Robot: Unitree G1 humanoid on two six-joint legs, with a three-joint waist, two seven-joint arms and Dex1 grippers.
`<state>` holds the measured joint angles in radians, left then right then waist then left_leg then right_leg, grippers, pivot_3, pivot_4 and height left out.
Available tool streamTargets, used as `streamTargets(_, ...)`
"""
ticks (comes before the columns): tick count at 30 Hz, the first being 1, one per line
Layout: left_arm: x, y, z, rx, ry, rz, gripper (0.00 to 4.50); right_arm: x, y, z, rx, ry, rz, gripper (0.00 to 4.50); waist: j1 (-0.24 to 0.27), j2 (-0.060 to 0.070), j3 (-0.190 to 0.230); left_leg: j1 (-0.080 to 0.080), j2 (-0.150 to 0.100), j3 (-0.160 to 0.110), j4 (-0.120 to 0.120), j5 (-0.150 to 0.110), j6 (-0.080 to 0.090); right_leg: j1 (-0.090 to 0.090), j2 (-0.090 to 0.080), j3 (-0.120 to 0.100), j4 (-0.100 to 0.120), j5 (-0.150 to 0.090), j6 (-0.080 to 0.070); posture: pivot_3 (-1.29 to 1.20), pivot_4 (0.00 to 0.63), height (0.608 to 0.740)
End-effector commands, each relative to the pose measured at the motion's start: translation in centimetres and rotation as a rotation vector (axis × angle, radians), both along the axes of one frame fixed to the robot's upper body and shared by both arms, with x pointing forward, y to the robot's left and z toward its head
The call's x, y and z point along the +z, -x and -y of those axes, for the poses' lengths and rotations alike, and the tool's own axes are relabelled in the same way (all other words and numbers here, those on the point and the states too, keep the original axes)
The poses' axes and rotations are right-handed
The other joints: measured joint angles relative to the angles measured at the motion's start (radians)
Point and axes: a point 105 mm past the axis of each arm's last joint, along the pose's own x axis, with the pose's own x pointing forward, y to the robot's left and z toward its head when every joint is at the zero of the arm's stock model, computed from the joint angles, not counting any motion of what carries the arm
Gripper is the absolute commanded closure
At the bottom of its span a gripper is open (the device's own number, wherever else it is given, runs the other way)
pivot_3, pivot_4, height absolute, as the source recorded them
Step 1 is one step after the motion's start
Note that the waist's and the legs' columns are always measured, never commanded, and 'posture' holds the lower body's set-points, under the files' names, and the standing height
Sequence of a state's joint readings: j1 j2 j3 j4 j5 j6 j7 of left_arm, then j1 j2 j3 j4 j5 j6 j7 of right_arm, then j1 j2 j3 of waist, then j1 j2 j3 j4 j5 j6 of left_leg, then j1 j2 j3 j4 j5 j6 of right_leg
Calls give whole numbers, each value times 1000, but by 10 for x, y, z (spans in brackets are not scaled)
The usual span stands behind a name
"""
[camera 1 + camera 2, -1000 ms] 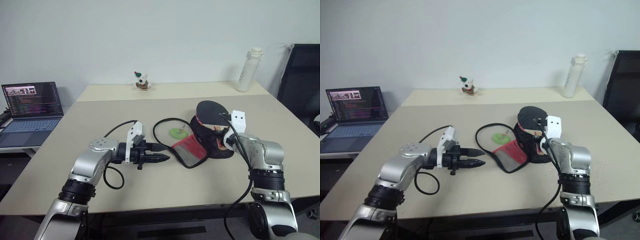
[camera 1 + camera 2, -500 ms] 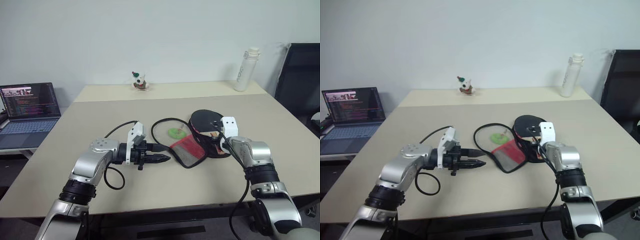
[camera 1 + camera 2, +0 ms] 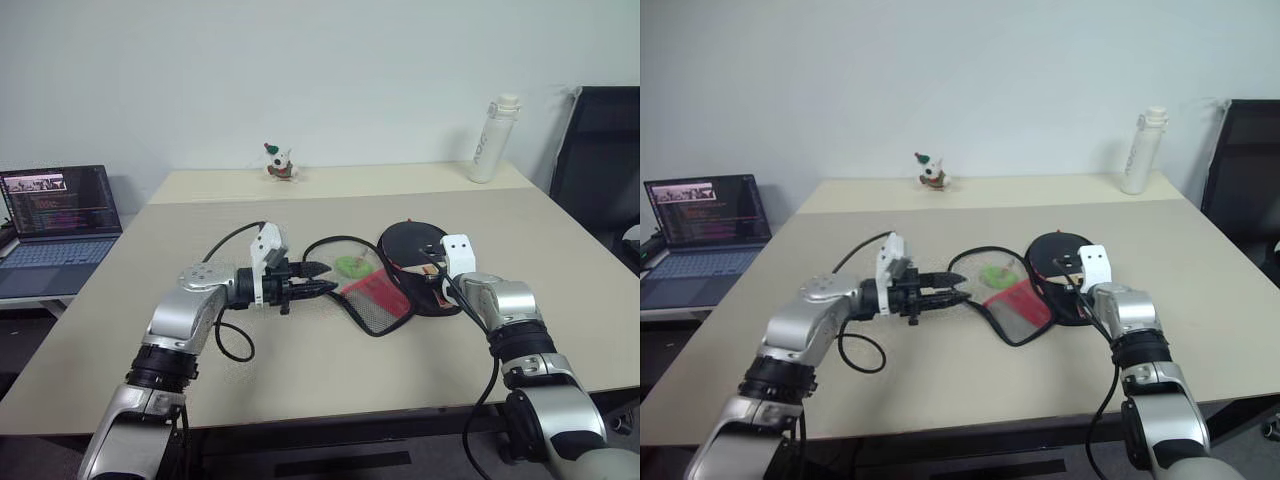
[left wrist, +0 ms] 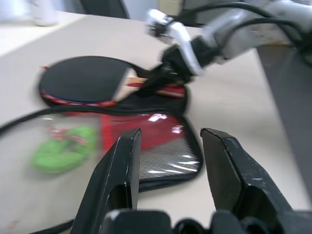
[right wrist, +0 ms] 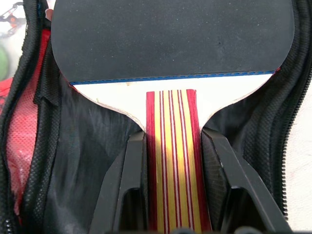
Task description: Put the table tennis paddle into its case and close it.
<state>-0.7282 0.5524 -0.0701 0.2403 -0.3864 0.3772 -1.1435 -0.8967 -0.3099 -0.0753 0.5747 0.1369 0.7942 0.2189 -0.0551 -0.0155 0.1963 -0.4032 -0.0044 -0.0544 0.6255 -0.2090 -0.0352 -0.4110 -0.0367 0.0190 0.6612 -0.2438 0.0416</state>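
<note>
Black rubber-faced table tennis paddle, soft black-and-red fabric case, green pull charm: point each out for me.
Black rubber-faced table tennis paddle (image 5: 170, 39): right wrist view, blade face.
Soft black-and-red fabric case (image 3: 375, 295): left eye view, red mesh flap.
Green pull charm (image 4: 62, 155): left wrist view, its middle.

Paddle (image 5: 170, 44): matt black rubber face, striped wooden handle. Case (image 5: 63, 146): coarse-woven black fabric, red mesh panel, zipper-toothed edge. Table (image 3: 300, 380): smooth matt beige. Right gripper (image 5: 171, 190) fingers: glossy black plastic.

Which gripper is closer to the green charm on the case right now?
Left. The left gripper, open, hovers just beside the green charm, tips pointing toward it. The right gripper is farther off, across the case, shut on the paddle handle.
</note>
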Motion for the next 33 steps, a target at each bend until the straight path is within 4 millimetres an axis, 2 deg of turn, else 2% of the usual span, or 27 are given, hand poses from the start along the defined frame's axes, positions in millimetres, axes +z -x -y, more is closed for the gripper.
streamTargets(1, 16, -3, -3, 12, 18, 65, 2397, 23, -4, 3, 4, 8, 81, 3386, 0, 0, 0, 0, 0, 0, 0, 0, 0, 0, 0, 0, 0, 0, 0, 0, 150, 740)
streamTargets(16, 13, -1, -3, 16, 15, 65, 2397, 14, 0, 2, 3, 13, 50, 3386, 0, 0, 0, 0, 0, 0, 0, 0, 0, 0, 0, 0, 0, 0, -1, 0, 150, 740)
streamTargets(22, 12, -6, -5, 54, -3, 94, 2397, 18, 1, 2, -3, 2, 64, 1446, 0, 0, 0, 0, 0, 0, 0, 0, 0, 0, 0, 0, 0, 0, -1, 0, 150, 740)
streamTargets(25, 11, -10, -7, 82, -2, 103, 2397, 26, 6, -4, 50, 50, 109, 470, 1, 0, 0, 0, 0, 0, 0, 0, 0, 0, 0, 0, 0, 0, -1, 0, 150, 740)
streamTargets(27, 8, -13, -11, 112, -12, 104, 2397, 38, 15, -10, 120, 82, 162, 470, 1, 0, 0, 0, 0, 0, 0, 0, 0, 0, 0, 0, 0, 0, 0, 0, 150, 740)
streamTargets(30, -4, -24, -26, 199, -64, 101, 2397, 60, 39, -24, 254, 38, 237, 470, 4, 0, 0, 0, 0, -1, 0, 0, 0, 0, 0, -1, 0, 0, 0, 0, 150, 740)
streamTargets(33, -23, -34, -44, 291, -98, 36, 2397, 79, 68, -27, 363, -27, 283, 470, 5, 0, 0, 0, 0, -1, 0, 0, 0, 0, 0, -1, 0, 0, 0, 0, 150, 740)
